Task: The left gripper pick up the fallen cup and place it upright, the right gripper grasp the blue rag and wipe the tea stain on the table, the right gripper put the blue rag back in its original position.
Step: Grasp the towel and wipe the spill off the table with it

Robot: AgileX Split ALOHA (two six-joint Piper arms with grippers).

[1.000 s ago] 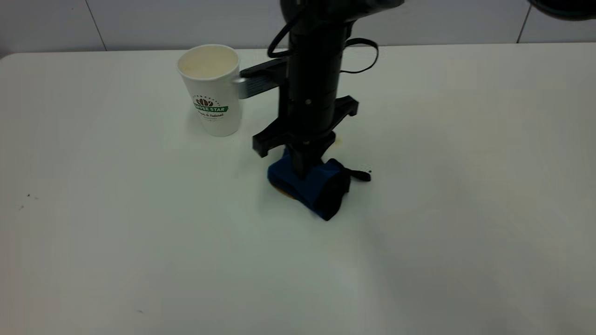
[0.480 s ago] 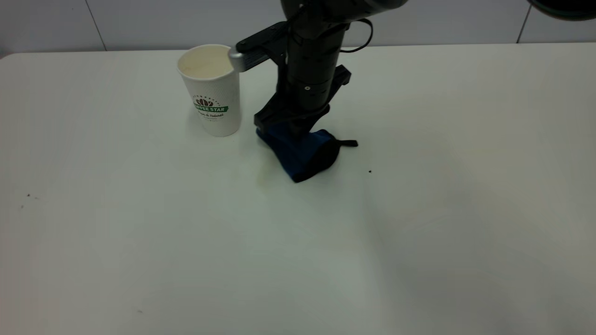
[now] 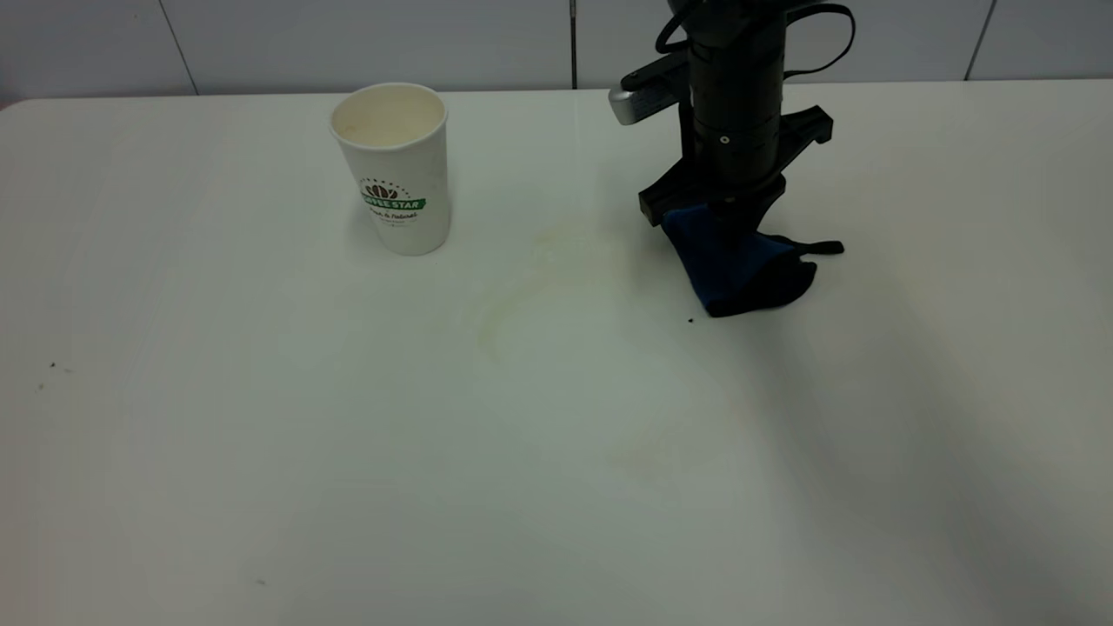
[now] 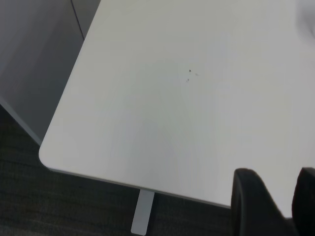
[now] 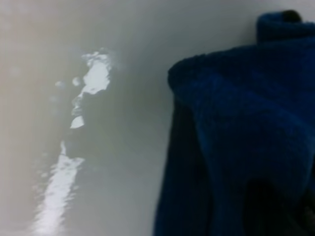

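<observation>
Left claw (image 4: 273, 204) only in its wrist view.

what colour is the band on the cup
Green, on the white cup; it shows best in the exterior view.

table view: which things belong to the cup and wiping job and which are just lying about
Job:
cup, upright
rag, held in right claw
faint tea smear
table
left claw, parked at the table edge

Lying about:
dark specks
</observation>
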